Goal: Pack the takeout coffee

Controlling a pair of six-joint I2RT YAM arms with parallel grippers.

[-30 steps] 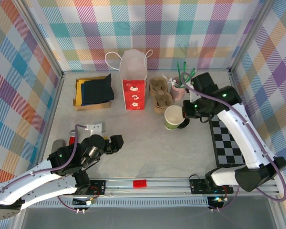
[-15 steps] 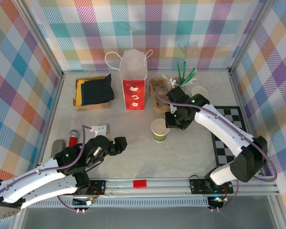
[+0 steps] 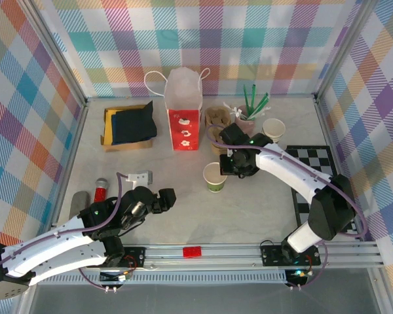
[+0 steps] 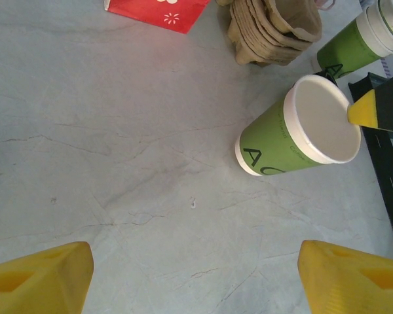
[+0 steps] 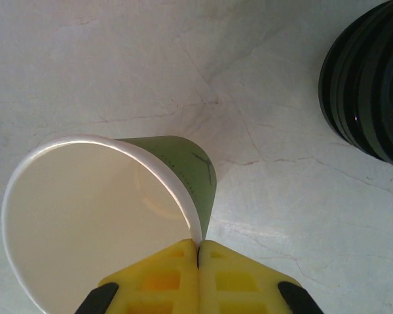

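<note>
R gripper (image 5: pixel 198 248) pressed together, pinching the green paper cup (image 5: pixel 85 216) by its rim, cup just ahead-left of fingers | L gripper (image 4: pixel 196 275) spread, empty; I see cup ahead-right, well apart

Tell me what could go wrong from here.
1. The right gripper is shut on just one spot of the thin rim of the cup: it could slip out or crumple.
2. The cup looks upright in that pinch, but it may topple when released.
3. The carriers lie close by; a swing could knock them.
</note>
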